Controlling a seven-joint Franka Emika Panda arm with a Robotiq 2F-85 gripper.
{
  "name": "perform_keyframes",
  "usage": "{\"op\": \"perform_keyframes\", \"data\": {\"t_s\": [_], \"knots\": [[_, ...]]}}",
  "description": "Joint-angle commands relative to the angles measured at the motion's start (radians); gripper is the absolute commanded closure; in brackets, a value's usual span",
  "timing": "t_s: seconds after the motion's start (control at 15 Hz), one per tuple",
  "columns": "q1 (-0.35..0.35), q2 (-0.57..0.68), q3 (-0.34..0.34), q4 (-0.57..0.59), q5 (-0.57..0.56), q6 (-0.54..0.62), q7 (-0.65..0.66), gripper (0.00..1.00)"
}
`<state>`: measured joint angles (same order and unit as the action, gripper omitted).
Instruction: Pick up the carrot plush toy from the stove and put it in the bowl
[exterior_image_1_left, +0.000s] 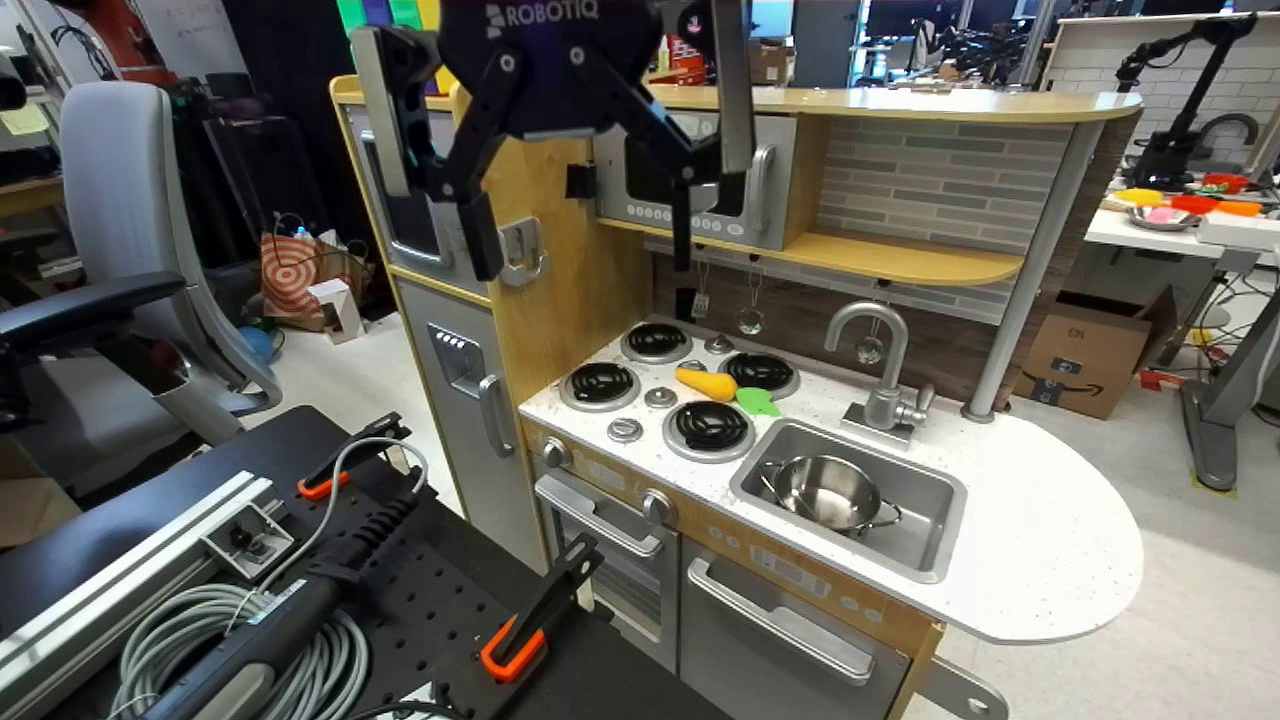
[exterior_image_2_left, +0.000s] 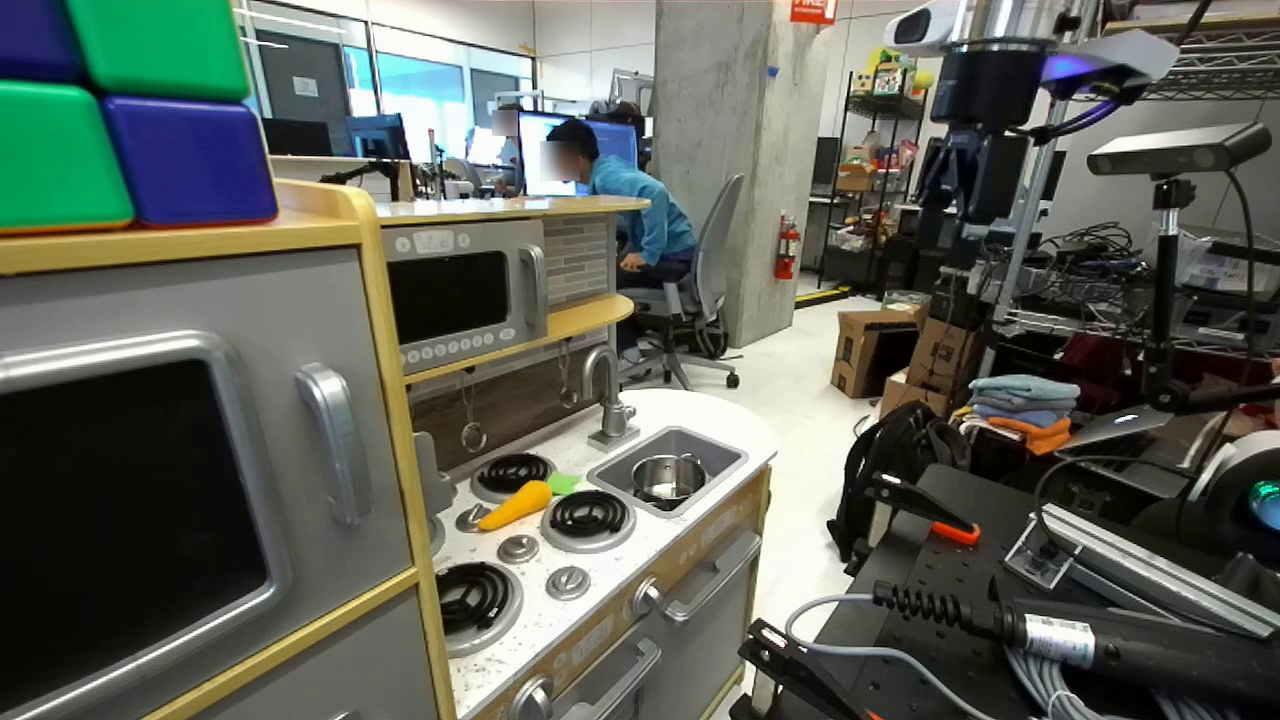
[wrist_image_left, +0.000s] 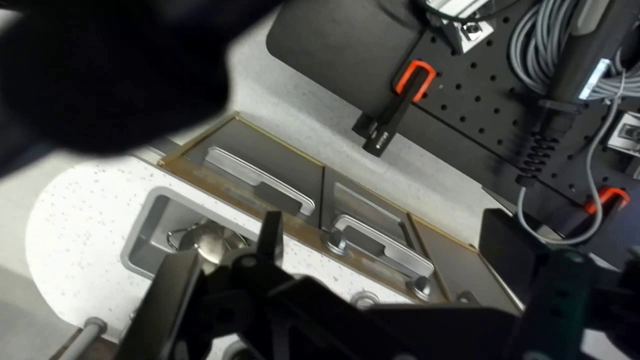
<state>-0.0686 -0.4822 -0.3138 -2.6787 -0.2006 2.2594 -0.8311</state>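
The carrot plush toy (exterior_image_1_left: 707, 384) lies on the white stove (exterior_image_1_left: 640, 374) among its black burners, its green top towards the sink; it also shows in an exterior view (exterior_image_2_left: 518, 505). In the wrist view it is not visible. The bowl, a shiny steel pot with handles (exterior_image_1_left: 828, 490), sits in the grey sink (exterior_image_1_left: 915, 530); it also shows in an exterior view (exterior_image_2_left: 668, 478) and the wrist view (wrist_image_left: 210, 242). My gripper (exterior_image_1_left: 585, 245) is open and empty, high up and apart from the toy and bowl. Its spread fingers show in the wrist view (wrist_image_left: 385, 240).
The silver faucet (exterior_image_1_left: 885, 350) stands behind the sink. A wooden shelf (exterior_image_1_left: 905, 262) and toy microwave (exterior_image_2_left: 465, 290) overhang the counter's back. A tall wooden cabinet (exterior_image_1_left: 580, 290) flanks the stove. A black table (exterior_image_1_left: 450, 610) with clamps and a coiled cable (wrist_image_left: 532, 50) faces the kitchen.
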Motion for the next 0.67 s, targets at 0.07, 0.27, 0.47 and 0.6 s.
{"op": "perform_keyframes", "data": {"t_s": [0.07,0.27,0.47,0.6], "knots": [[0.077,0.011,-0.043,0.039,0.232,0.002,-0.143,0.0],[0.037,0.004,0.001,0.03,0.204,-0.01,-0.096,0.0],[0.037,0.006,0.0,0.039,0.206,-0.017,-0.097,0.0],[0.012,0.006,0.007,0.028,0.09,-0.007,-0.183,0.0]]}}
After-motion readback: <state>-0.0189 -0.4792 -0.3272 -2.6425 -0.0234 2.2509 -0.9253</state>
